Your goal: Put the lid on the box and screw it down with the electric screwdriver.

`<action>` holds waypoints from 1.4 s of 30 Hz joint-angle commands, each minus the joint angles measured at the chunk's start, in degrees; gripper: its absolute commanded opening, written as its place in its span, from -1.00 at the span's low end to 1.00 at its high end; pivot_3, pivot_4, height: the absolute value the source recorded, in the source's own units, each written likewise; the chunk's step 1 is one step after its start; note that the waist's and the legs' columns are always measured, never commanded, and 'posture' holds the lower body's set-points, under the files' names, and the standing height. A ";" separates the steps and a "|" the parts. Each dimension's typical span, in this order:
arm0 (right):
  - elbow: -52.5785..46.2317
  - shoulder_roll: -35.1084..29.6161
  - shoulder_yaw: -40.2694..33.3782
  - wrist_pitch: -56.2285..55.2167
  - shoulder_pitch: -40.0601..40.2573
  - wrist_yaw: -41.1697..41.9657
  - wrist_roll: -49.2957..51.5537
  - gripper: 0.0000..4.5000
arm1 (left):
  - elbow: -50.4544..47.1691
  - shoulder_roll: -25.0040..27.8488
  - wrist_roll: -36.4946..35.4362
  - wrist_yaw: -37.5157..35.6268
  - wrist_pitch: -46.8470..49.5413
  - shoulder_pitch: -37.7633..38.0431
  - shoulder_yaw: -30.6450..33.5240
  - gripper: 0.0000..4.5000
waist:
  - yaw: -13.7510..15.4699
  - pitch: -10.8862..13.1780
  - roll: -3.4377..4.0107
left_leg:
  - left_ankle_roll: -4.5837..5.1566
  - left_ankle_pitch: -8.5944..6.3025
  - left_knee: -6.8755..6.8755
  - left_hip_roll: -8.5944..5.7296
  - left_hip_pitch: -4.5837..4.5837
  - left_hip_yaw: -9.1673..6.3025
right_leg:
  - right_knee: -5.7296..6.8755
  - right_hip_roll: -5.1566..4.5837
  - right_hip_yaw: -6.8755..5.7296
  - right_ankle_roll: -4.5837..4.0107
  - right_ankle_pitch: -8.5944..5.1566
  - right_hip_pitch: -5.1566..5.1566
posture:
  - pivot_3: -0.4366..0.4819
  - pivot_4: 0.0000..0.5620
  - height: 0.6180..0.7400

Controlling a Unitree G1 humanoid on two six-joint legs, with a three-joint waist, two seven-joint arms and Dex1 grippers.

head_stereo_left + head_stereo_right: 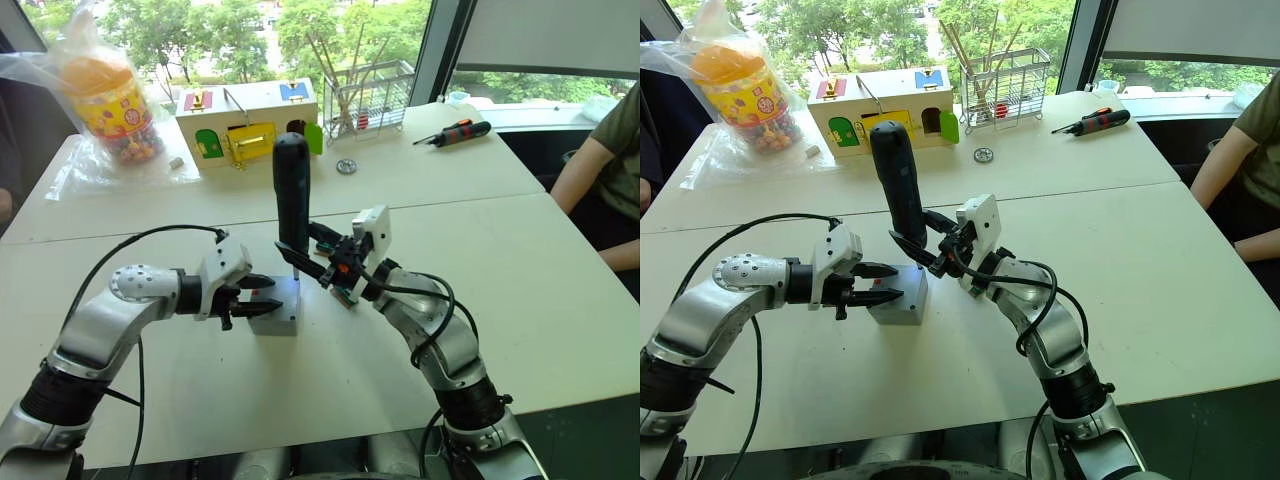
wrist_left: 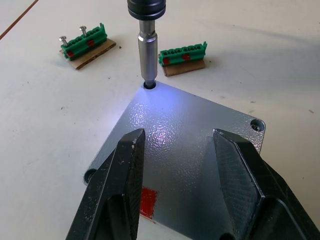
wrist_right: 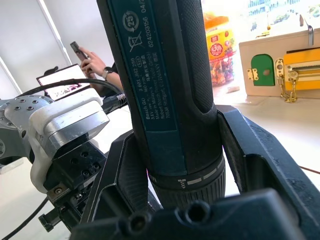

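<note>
While the right end effector clamps the electric screwdriver upright, bit seated in the lid's far corner hole, the left end effector is over the box, fingers apart.

White tables pushed together; windows behind, green trees outside, daylight; dark window frame at right
</note>
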 commanded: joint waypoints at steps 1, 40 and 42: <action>1.55 -1.77 0.65 4.56 1.66 0.14 -0.44 -0.20 | 0.80 -0.37 1.38 0.02 0.45 1.09 -2.12 -0.04 | 0.02 0.00 0.01 | 0.00 0.00 -0.01 0.00 0.00 -0.01 | -0.04 -0.01 0.00 0.00 0.00 0.02 | -0.05 -0.47 1.00; 27.99 -47.45 -6.78 73.29 -35.01 -0.31 31.88 -0.20 | -4.35 1.40 0.43 -9.01 -1.85 -12.20 -5.42 -0.04 | -0.37 2.12 0.22 | 0.02 0.04 0.94 0.07 -2.29 0.22 | 0.51 -0.13 0.00 -0.12 0.14 -1.84 | -0.05 -0.47 1.00; 28.95 -46.57 -5.80 73.29 -35.44 0.23 31.64 -0.20 | -4.79 0.92 0.23 -8.33 -1.25 -12.07 -5.04 -0.04 | -0.10 2.16 0.24 | 0.02 0.04 0.97 0.04 -2.29 0.22 | 0.57 -0.13 0.00 -0.13 0.15 -1.84 | -0.05 -0.47 1.00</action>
